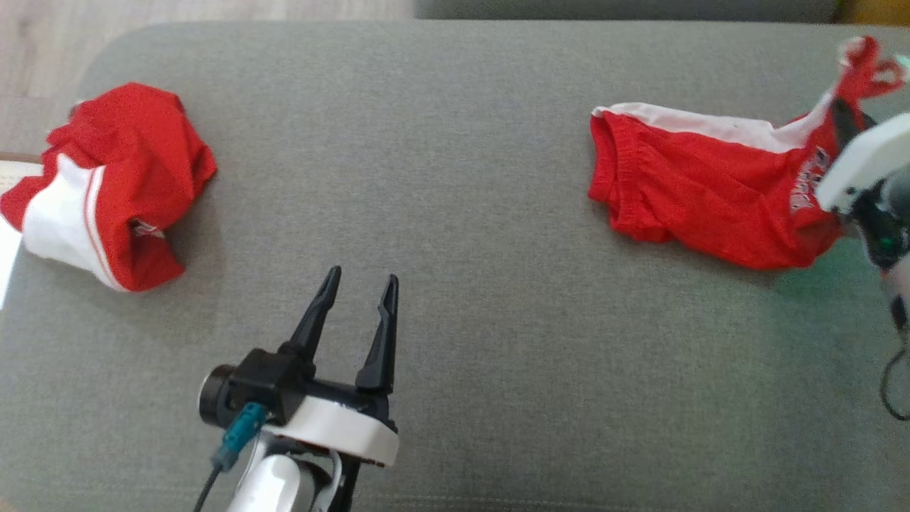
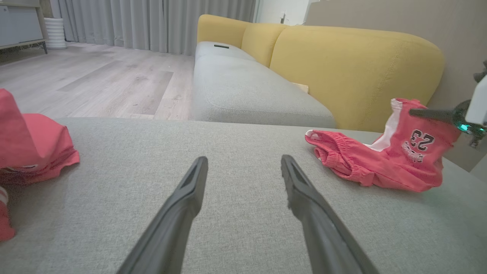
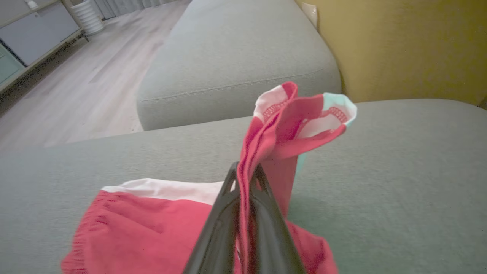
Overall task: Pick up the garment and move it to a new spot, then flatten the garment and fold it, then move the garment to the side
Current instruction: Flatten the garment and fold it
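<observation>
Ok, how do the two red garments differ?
The left garment lies bunched in a heap, untouched; the right garment is stretched out longer, one corner lifted by the shut right pincer. The right one shows a printed number; the left shows a white panel with red stripes. Both are red with white trim.

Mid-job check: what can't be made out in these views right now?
- Right tool: mostly hidden in the head view by its own white wrist.
- Held garment: lettering under the number is too small in the left wrist view.
- Crumpled garment: cut off by the left wrist view's left edge.
</observation>
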Controlling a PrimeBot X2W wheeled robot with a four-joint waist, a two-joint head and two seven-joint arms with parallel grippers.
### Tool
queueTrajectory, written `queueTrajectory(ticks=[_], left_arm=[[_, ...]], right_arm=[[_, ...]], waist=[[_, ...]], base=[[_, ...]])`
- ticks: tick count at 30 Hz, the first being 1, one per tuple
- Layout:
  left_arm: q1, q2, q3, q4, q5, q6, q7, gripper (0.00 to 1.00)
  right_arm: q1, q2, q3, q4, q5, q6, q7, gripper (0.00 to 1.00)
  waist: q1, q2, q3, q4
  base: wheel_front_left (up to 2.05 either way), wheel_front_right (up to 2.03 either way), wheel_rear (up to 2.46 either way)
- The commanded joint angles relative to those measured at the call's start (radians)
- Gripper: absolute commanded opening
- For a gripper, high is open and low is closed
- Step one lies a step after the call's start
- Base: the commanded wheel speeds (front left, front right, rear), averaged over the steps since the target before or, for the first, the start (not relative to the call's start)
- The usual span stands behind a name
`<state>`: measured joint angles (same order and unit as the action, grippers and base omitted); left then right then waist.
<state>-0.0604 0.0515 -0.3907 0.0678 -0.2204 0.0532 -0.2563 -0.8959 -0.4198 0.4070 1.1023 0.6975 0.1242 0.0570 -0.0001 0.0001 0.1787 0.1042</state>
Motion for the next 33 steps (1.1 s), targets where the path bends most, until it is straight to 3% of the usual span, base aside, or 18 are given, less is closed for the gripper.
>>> queueTrajectory(ticks=[1,15,17,18,23,33], left_arm=[[-0.014,-0.001,0.022,-0.03,0.002,-0.001,-0.005,1.0],[-0.008,-0.001,-0.017,-0.015,-0.026,0.001,-0.005,1.0],[-0.008,-0.001,-0.021,-0.011,-0.031,0.004,-0.005,1.0],[-0.008,-0.001,-0.022,-0.009,-0.033,0.005,-0.005,1.0],[0.0,-0.001,-0.021,-0.002,-0.039,0.01,-0.005,1.0],[0.052,-0.001,0.046,0.007,-0.036,0.014,-0.005,1.0]], right_arm=[[-0.02,0.01,0.021,-0.049,0.01,0.007,0.004,0.0],[0.037,0.141,0.107,-0.203,0.039,0.007,0.103,0.0],[0.061,0.15,0.129,-0.231,0.048,0.007,0.13,0.86],[0.072,0.15,0.134,-0.246,0.054,0.007,0.135,1.0],[0.127,0.135,0.126,-0.342,0.09,0.007,0.104,1.0],[0.28,0.079,0.041,-0.498,0.081,0.007,-0.081,1.0]], waist=[[0.0001,-0.0001,-0.017,0.018],[0.0001,-0.0001,-0.021,0.116],[0.0001,-0.0001,-0.02,0.121],[0.0001,-0.0001,-0.02,0.122],[0.0001,-0.0001,-0.037,0.113],[0.0001,-0.0001,-0.12,0.023]], base=[[0.0,0.0,0.0],[0.0,0.0,0.0],[0.0,0.0,0.0],[0.0,0.0,0.0],[0.0,0.0,0.0],[0.0,0.0,0.0]])
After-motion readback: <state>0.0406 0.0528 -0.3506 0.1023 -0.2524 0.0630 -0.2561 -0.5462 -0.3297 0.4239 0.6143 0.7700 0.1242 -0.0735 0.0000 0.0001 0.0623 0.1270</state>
